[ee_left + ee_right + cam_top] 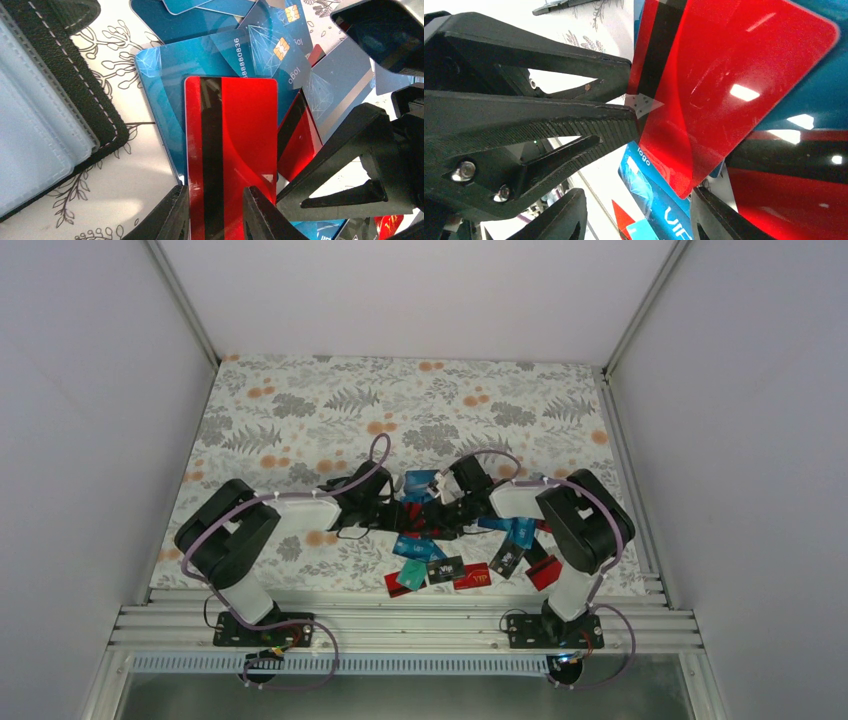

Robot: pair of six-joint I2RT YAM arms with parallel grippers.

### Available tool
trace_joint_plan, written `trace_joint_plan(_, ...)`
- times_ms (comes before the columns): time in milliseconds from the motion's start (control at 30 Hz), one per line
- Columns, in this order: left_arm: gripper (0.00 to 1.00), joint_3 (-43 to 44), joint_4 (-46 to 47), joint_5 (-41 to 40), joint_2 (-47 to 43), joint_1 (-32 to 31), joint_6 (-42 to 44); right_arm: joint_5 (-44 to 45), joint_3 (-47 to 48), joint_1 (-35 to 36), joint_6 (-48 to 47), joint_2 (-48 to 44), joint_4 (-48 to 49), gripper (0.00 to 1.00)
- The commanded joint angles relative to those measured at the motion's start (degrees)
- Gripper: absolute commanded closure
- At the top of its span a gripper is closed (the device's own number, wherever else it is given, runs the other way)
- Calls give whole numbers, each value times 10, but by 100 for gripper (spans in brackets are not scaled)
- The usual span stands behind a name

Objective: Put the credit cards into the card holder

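In the left wrist view, a red credit card point(235, 130) with a black stripe stands out from my left gripper point(215, 215), which is closing on its near end. The card is above a pile of blue credit cards point(210, 55). The open card holder point(75, 85), black with grey-blue slots, lies to the left. In the right wrist view, the same red card point(724, 75) is between the left fingers point(574, 120), not yet pinched. My right gripper point(639, 210) is open, its right finger just under the card's corner. Both grippers point(425, 510) meet mid-table.
More loose credit cards point(440, 568), red, teal, black and blue, lie toward the near edge on the floral cloth point(300, 410). Another red card point(794, 200) and a blue card point(659, 200) lie under the one between the left fingers. White walls enclose the table on three sides.
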Motion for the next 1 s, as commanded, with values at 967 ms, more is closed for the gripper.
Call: trace_joint_plan(967,78,-45,99,110,-6,-6,-58,-54,-41,-35,17,-46,115,49)
